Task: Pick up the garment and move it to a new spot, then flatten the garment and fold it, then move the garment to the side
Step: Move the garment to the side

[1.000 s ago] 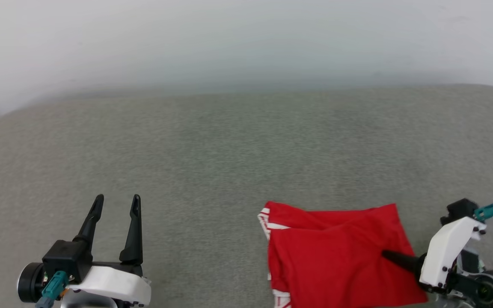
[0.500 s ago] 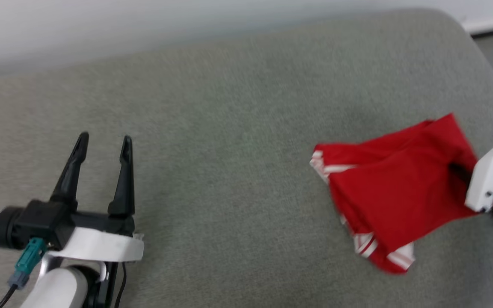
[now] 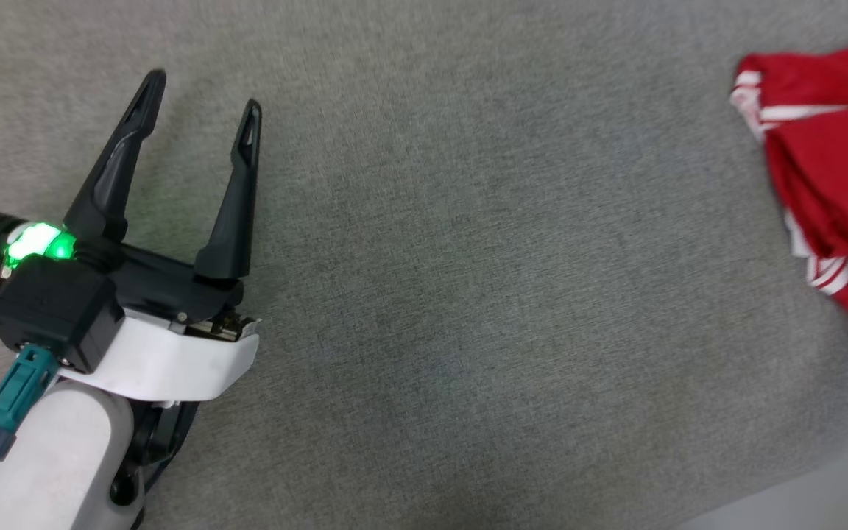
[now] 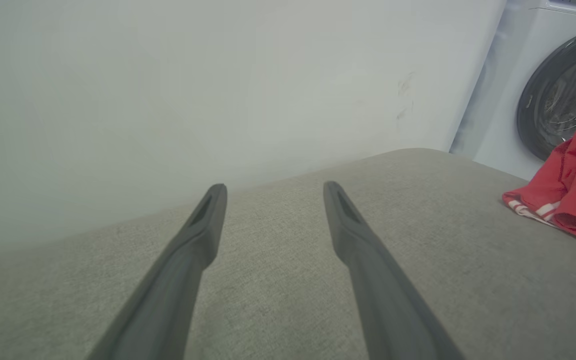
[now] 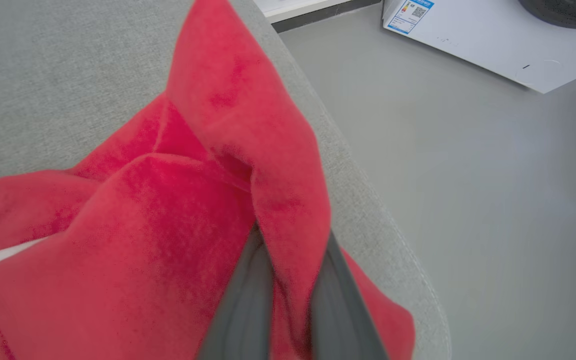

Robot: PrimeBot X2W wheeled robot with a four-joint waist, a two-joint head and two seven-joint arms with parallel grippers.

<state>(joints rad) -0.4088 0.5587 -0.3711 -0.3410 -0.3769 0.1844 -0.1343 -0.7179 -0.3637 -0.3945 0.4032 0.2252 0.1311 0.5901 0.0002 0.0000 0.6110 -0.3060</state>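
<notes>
Garment, folded, at three o'clock by the cushion edge, right gripper pinching it: side-move step, I'd say. Next: set down, release. Left gripper gapes empty at nine.

The left end effector pointed up the head view, its two dark fingers spread wide, its pale forearm at lower left. The right end effector was pinched tight on the garment.

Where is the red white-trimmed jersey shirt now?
Head view, far right: red jersey shirt at the grey cushion's right edge, pinched in the right gripper.
</notes>
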